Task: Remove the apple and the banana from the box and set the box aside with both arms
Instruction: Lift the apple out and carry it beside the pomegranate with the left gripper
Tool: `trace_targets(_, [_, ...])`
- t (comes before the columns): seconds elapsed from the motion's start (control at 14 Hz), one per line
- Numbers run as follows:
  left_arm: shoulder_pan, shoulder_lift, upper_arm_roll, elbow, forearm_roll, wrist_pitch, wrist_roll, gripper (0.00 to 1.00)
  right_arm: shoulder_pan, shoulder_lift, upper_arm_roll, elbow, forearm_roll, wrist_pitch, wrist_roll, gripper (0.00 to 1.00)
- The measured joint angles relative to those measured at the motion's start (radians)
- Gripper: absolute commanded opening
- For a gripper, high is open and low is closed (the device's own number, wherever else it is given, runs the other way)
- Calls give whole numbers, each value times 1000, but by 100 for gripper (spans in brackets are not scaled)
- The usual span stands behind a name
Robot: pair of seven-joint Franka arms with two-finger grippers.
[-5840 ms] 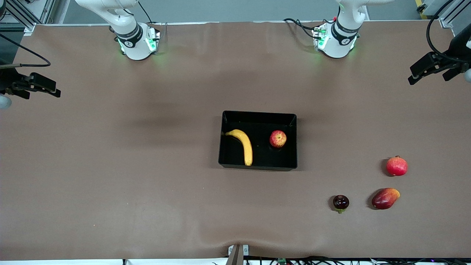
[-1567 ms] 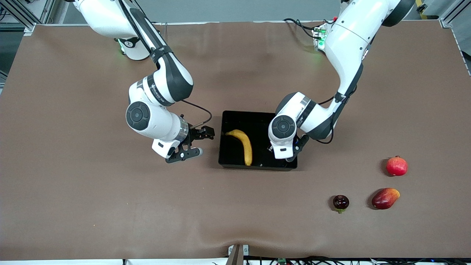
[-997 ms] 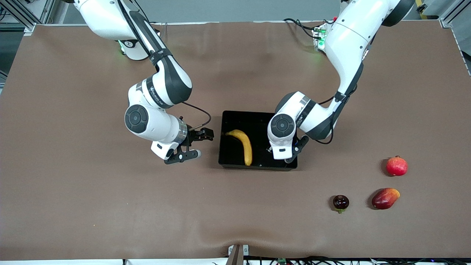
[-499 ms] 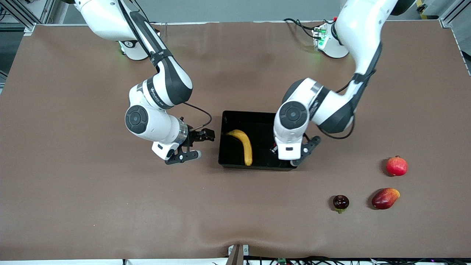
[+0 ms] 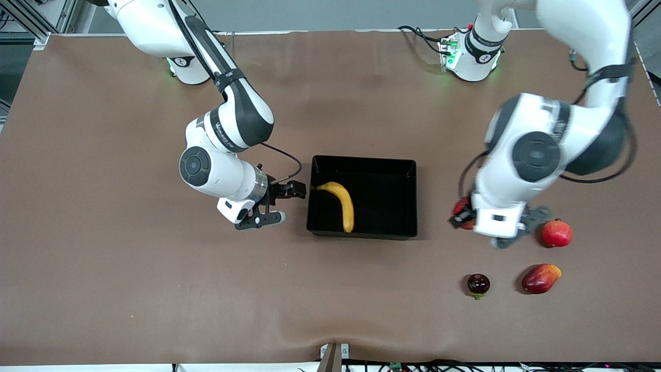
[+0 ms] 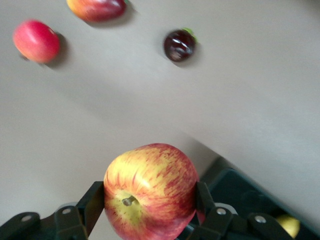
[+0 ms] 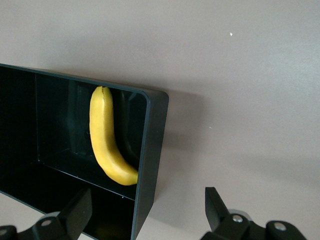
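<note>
A red apple with yellow blotches is gripped between the fingers of my left gripper. In the front view the apple peeks out under the left gripper, up in the air over bare table between the black box and the pomegranate. A yellow banana lies in the box toward the right arm's end. My right gripper stands open beside the box wall at that end. In the right wrist view one finger shows over the box's inside, the other over the table, with the banana close by.
A red pomegranate, a red-orange mango and a small dark fruit lie on the brown table toward the left arm's end, nearer the front camera than the box. The left wrist view shows the three of them too.
The left arm has lifted the apple out of the box and carried it toward the left arm's end of the table, near the pomegranate. The right gripper has moved lower and closer to the box.
</note>
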Motion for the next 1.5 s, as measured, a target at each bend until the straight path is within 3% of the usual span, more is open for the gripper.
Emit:
trace_targets(0.43, [132, 10, 4, -35, 0, -103, 324, 0, 4, 0, 1, 1, 7, 3, 1, 100])
trace_targets(0.78, [226, 45, 5, -136, 64, -102, 386, 0, 6, 0, 1, 1, 8, 3, 2, 100])
trace_targets(1.21, [278, 48, 4, -314, 86, 69, 424, 0, 7, 0, 0, 2, 8, 4, 2, 100])
trace_targets(1.5, [357, 49, 4, -373, 86, 164, 528, 0, 7, 1, 0, 2, 8, 4, 4, 100])
